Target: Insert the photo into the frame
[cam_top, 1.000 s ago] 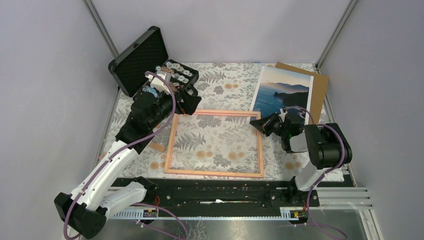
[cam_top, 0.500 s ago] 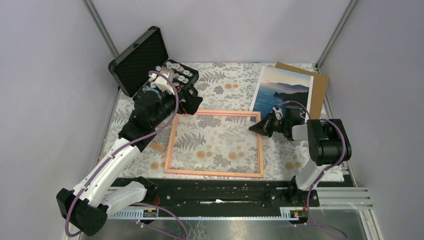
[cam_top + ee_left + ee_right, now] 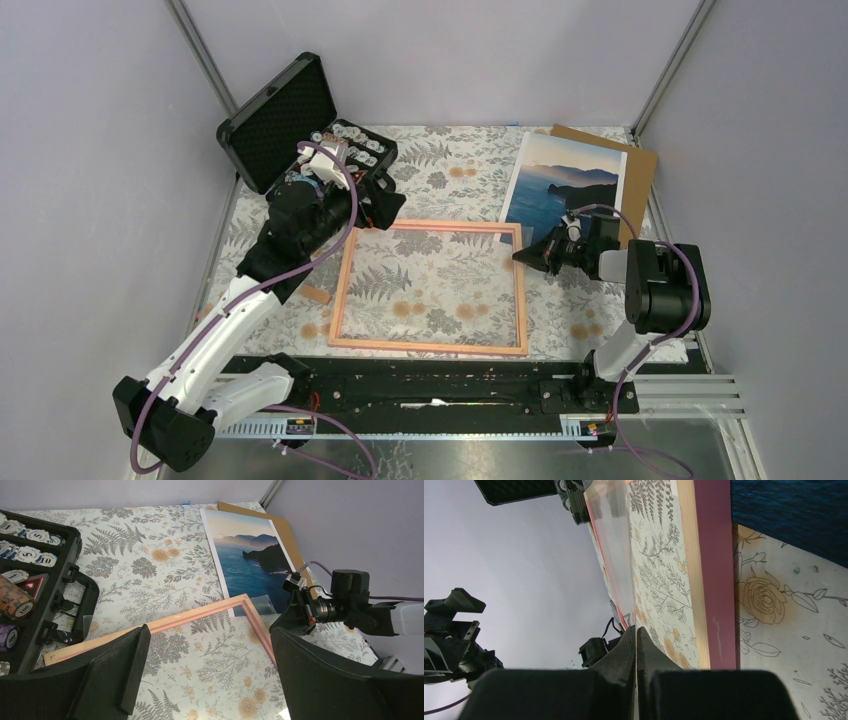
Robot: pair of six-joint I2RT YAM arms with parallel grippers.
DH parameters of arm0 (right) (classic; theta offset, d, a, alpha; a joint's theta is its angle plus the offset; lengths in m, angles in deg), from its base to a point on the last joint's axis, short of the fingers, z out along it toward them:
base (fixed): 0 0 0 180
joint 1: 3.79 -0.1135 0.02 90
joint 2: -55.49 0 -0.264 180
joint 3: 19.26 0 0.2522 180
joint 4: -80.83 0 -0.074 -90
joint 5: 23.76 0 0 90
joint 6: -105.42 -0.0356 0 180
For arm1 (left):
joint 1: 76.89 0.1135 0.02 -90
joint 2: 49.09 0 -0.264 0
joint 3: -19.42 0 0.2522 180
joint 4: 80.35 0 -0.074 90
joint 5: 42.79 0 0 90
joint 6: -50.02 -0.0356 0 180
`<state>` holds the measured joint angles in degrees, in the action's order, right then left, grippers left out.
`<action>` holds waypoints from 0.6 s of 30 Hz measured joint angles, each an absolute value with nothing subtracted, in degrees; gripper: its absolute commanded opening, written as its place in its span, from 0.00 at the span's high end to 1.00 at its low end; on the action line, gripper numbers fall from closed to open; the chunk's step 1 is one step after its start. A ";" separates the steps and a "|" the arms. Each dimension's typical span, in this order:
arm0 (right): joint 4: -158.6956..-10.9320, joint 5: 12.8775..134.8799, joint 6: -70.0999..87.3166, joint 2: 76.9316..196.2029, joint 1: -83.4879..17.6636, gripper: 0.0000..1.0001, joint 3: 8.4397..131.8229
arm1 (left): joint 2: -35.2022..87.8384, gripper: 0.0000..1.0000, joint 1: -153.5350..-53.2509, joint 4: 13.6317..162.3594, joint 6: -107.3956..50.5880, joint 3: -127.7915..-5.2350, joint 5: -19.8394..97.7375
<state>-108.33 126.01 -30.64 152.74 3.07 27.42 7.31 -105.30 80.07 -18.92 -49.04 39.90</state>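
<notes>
On the floral cloth [image 3: 450,170], your frame [image 3: 430,346] lies flat mid-table with its near edge close to the table's front edge, and the photo [image 3: 565,185] lies face up by its far right corner. Your left gripper [image 3: 385,207] hangs with its jaws wide apart over the far left corner. Your right gripper [image 3: 522,256], fingers pressed together, sits at the right rail.

The frame [image 3: 430,347] lies on the table [image 3: 450,160], the photo [image 3: 565,180] on a board [image 3: 641,168] behind-right of it, the case [image 3: 280,115] behind-left.
</notes>
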 measured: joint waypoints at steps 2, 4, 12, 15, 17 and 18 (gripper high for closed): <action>-107.60 126.14 -29.98 152.78 3.02 1.00 27.51 | 7.31 0.01 -105.30 80.07 -18.92 -49.04 39.90; -105.64 126.44 -28.87 152.89 3.02 1.00 27.91 | 7.31 0.01 -105.30 80.09 -18.92 -49.04 39.88; -97.64 127.43 -25.29 152.94 0.16 1.00 28.85 | 7.47 0.01 -105.30 80.09 -18.62 -49.04 39.29; -93.81 127.40 -23.49 152.94 -0.45 1.00 30.35 | 7.77 0.01 -105.30 80.05 -18.49 -49.04 38.72; -92.35 127.43 -22.66 152.94 -0.61 1.00 31.62 | 7.82 0.01 -105.30 80.05 -18.47 -49.04 38.50; -91.67 127.38 -22.23 152.94 -0.82 1.00 32.39 | 7.82 0.01 -105.30 80.07 -18.47 -49.04 38.41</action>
<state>-91.67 127.38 -22.23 152.94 -0.82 32.39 7.82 -105.30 80.07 -18.47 -49.04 38.41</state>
